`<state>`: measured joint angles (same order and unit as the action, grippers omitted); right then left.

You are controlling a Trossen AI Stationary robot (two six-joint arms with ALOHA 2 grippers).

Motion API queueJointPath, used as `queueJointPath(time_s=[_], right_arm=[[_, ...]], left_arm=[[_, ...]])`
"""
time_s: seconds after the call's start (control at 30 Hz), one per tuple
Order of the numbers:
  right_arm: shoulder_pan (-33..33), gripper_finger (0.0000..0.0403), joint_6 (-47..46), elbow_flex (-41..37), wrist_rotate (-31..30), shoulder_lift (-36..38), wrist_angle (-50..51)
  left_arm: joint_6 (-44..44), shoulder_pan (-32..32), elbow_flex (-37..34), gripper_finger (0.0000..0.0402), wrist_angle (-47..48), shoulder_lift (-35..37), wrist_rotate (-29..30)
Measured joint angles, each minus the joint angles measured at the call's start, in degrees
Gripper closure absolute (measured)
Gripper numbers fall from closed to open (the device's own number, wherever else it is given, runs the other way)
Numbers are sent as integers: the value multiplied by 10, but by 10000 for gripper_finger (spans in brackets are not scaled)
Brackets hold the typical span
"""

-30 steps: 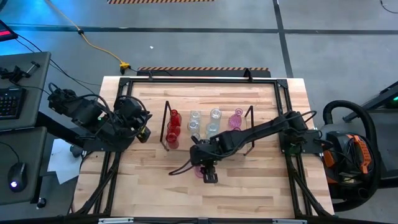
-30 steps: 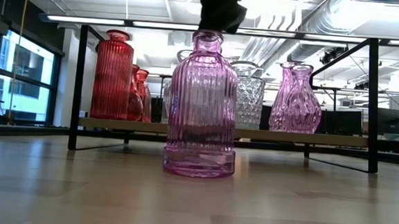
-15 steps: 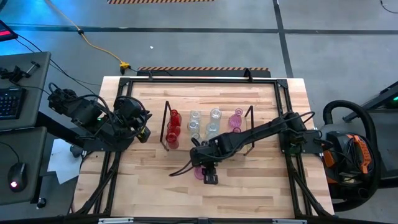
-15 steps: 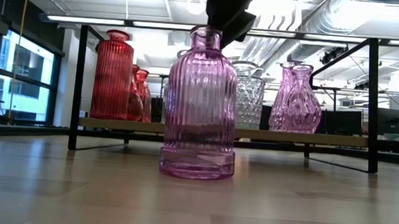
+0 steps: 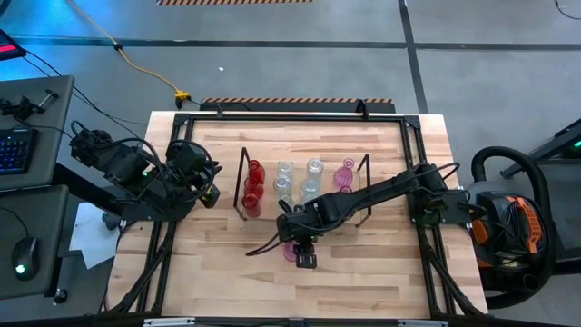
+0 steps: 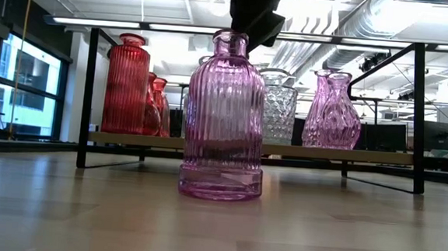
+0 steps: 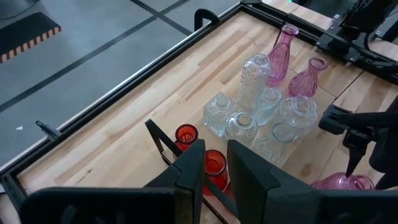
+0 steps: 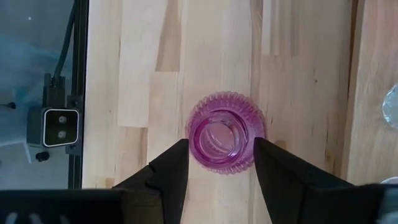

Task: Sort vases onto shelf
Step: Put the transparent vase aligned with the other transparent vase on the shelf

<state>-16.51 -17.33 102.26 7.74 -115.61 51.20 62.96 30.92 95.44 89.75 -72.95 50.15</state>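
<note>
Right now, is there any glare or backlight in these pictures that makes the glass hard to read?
Low view: bright ceiling lights and windows backlight the ribbed pink vase and the vases on the shelf, so the glass glows and the right gripper above is a dark silhouette. Right wrist view: even light, the vase's rim is crisp. High view: clear vases nearly vanish against the wood.
</note>
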Motion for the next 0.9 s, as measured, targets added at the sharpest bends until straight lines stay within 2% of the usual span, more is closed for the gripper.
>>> queueJointPath(time_s=[0.4, 0.57, 0.9], right_arm=[[0, 215, 7, 0, -13, 0, -5], [0, 212, 4, 1, -28, -5, -4], [-1, 212, -21, 3, -16, -33, -25]], left_arm=[[0, 0, 0, 341, 0, 0, 1], [0, 0, 0, 341, 0, 0, 1], [-1, 0, 0, 341, 0, 0, 1]])
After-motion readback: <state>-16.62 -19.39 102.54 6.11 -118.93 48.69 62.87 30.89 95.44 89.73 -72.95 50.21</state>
